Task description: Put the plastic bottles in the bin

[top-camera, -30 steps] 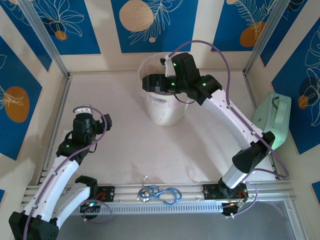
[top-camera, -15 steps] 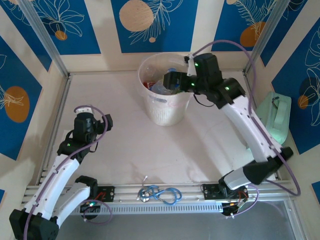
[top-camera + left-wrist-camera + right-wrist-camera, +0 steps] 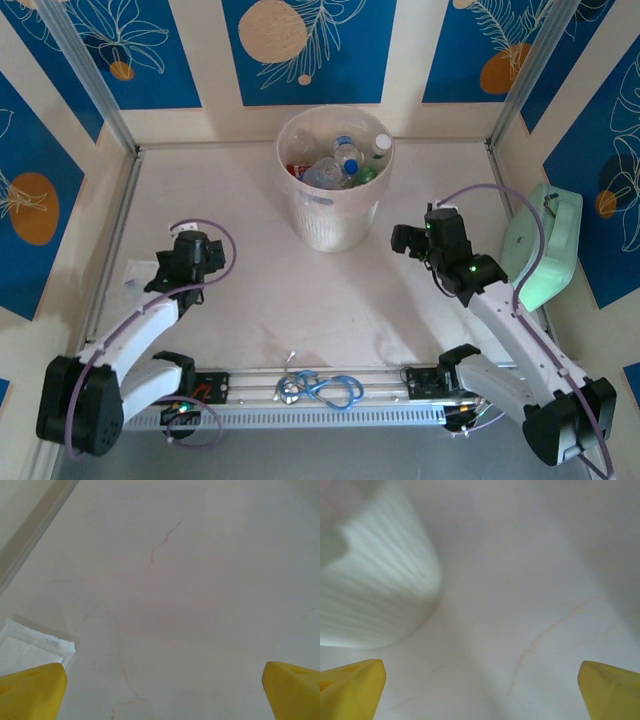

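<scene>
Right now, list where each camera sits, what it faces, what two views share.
Top external: above, behind the robot, looking down on table, bin, bottles; both arms show.
Left wrist: on left gripper, faces table; yellow fingers show.
Right wrist: on right gripper, facing table and bin's ribbed side; yellow fingers show.
Shared: bin, top and right wrist.

**Fig. – Robot body.** L arm (image 3: 138, 328) & R arm (image 3: 516, 326): white link shells, black joint housings & wrist blocks, rounded black elbow caps. Green LED (image 3: 470, 268) on R arm's black wrist block. Thin lilac cable (image 3: 490, 186) loops along each arm. L fingertips (image 3: 32, 690), R fingertips (image 3: 350, 685): plain yellow, blunt wedge shape.
</scene>
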You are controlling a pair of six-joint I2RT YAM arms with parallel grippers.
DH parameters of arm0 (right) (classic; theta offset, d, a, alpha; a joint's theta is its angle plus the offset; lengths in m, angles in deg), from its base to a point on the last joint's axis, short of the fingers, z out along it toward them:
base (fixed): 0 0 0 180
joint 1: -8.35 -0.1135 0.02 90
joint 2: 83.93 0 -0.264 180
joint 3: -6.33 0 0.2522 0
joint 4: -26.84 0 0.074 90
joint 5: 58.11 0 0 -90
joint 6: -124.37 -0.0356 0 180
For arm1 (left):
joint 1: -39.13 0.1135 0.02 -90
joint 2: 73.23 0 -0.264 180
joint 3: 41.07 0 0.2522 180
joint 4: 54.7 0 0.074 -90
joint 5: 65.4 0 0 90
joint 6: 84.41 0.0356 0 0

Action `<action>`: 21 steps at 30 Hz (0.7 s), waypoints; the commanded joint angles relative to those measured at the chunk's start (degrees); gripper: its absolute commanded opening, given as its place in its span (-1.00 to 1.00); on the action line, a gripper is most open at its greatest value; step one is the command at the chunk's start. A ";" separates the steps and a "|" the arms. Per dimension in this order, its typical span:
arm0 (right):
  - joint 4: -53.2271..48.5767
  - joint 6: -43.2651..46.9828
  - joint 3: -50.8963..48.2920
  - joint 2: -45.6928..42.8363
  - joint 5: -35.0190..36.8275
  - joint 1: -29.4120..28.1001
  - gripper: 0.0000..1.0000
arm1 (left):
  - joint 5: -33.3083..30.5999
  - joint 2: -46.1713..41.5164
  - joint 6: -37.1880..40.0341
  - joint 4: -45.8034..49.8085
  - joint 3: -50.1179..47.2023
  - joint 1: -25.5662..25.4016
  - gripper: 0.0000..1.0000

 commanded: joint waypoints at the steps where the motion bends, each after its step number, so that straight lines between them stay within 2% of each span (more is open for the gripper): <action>1: 11.72 4.50 -3.70 2.25 5.85 3.01 0.98 | -2.20 2.91 5.42 -12.07 0.62 1.66 1.00; 5: 24.57 7.05 -11.77 7.42 9.07 6.31 0.98 | -2.24 9.05 11.99 -25.18 -1.90 1.76 1.00; 8: 35.67 9.72 -17.79 9.82 8.46 7.66 0.98 | 0.79 13.55 14.75 -31.45 -4.43 2.52 1.00; 10: 42.36 10.57 -21.31 11.19 5.98 9.06 0.98 | 3.06 14.20 14.10 -33.59 -5.20 3.86 1.00; 11: 45.38 11.00 -22.41 11.87 3.70 10.30 0.98 | 5.29 14.68 14.21 -40.30 -7.32 4.89 1.00; 12: 43.95 10.95 -21.45 12.01 1.18 11.52 0.98 | 6.46 15.26 13.73 -44.05 -8.33 5.89 1.00; 13: 47.69 11.85 -22.41 12.53 -0.85 12.43 0.98 | 7.91 16.37 13.24 -45.26 -8.09 7.27 1.00; 16: 57.80 13.54 -24.11 15.17 -11.43 16.68 0.98 | 12.67 21.89 11.45 -51.45 -7.82 11.43 1.00; 17: 59.25 13.21 -23.95 16.24 -13.88 18.15 0.98 | 13.50 23.41 11.67 -53.73 -7.56 11.90 1.00; 19: 64.25 12.61 -23.69 19.40 -16.99 19.86 0.98 | 17.90 23.80 13.34 -49.26 -5.32 11.62 1.00; 21: 70.09 16.34 -23.76 22.60 -18.63 19.19 0.98 | 23.90 27.94 16.55 -54.69 -6.44 10.58 1.00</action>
